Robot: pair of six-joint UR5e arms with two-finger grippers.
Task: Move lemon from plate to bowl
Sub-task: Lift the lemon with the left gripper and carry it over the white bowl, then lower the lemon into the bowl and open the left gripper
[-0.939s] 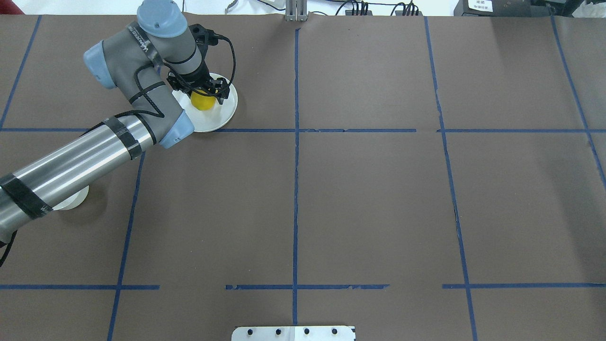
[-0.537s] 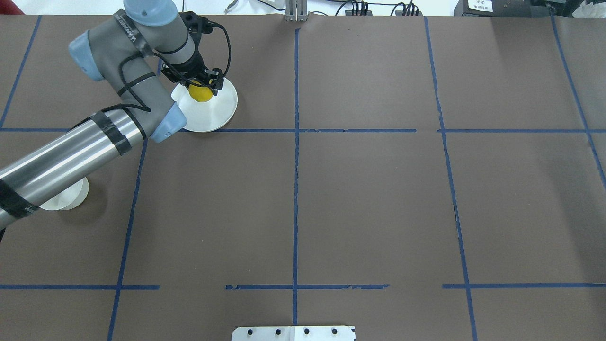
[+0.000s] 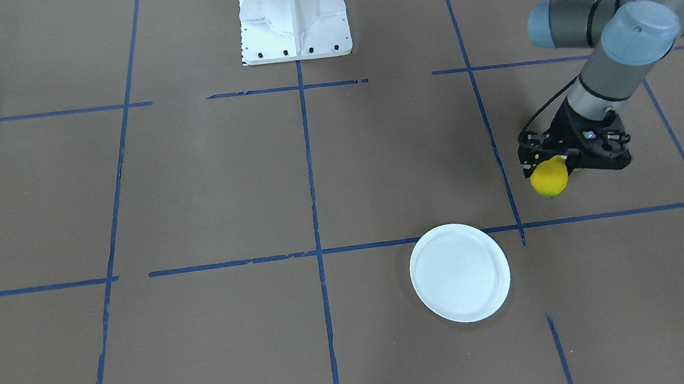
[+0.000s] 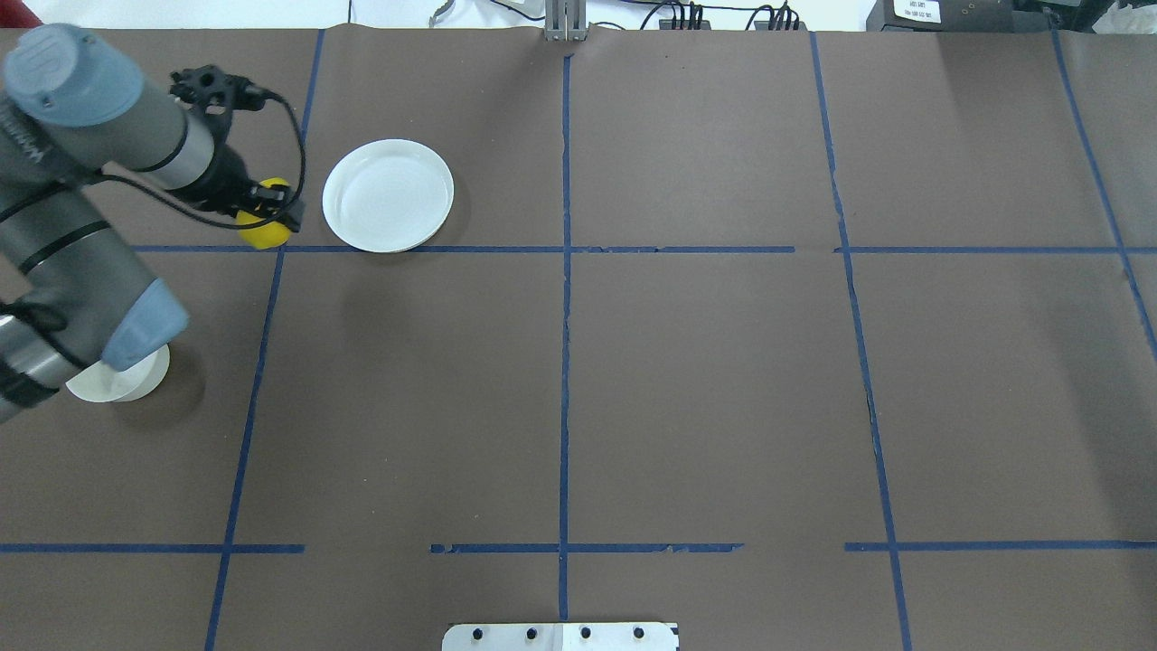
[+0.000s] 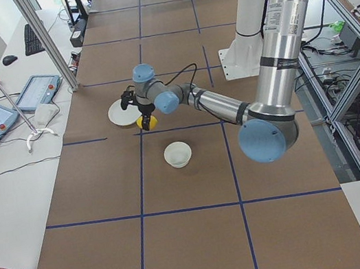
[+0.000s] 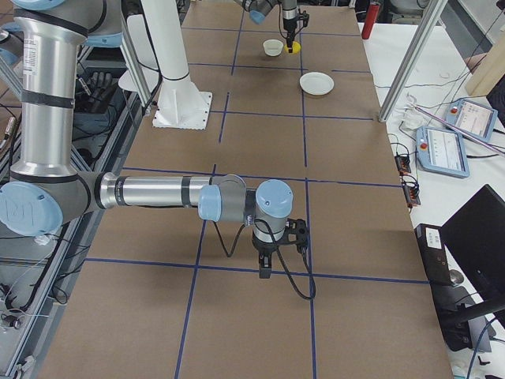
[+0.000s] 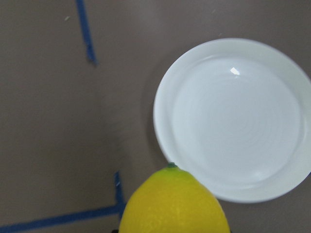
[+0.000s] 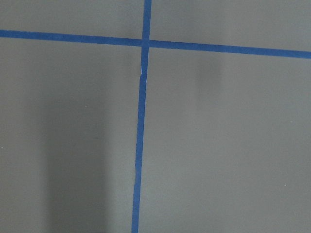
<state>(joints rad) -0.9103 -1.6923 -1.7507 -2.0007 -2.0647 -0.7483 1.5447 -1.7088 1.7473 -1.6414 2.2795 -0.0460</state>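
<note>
Lemon [image 4: 262, 232]: one (plate [image 4: 389, 194], bowl [image 5: 178, 154] likewise)

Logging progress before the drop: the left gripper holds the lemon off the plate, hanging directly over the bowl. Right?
Not over the bowl. The left gripper holds the lemon off the plate, but it hangs just beside the plate; the bowl sits apart, nearer the robot. The overhead exterior view shows it.
</note>
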